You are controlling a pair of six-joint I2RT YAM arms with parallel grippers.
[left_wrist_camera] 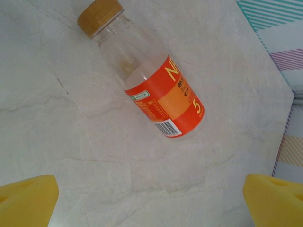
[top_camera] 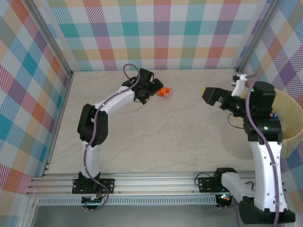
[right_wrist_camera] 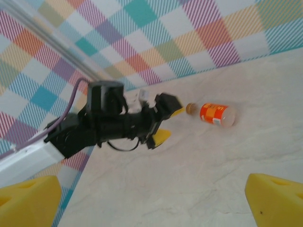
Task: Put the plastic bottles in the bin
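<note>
Top view: one bottle [top_camera: 164, 92] is noted lying on its side on the table [top_camera: 156, 142], toward 12 o'clock of the table's middle. It is well apart from the bin [top_camera: 289, 124] at the 3 o'clock edge. An orange label and a tan cap [left_wrist_camera: 99, 16] are seen; no liquid is seen inside.

Left gripper [top_camera: 152, 89]: held just beside the bottle, at the bottle's 9 o'clock. The jaws are spread wide with nothing between them, and no contact is seen. In the left wrist view the bottle lies slantwise ahead of the yellow pads [left_wrist_camera: 28, 201], cap to 11 o'clock, base to 5 o'clock.

Right gripper [top_camera: 208, 94]: held over the table at the bin's 10 o'clock, jaws likewise wide apart and empty.

Risks, as judged:
- The bottle is round and looks light. If one pad touches first, it could be rolled or skidded toward the wall at 12 o'clock.
- The body lies askew to the line on which the jaws close. Unless the wrist is turned, the bottle may be pinched off-centre and squirted out.
- The clear wall may be dented by a hard squeeze, and the smooth label may slip under a soft one.
- The carry runs toward 3 o'clock, where the right arm stands, so a clash is possible.
- If the bottle is let go short of the rim, it would be dropped on the table.
</note>
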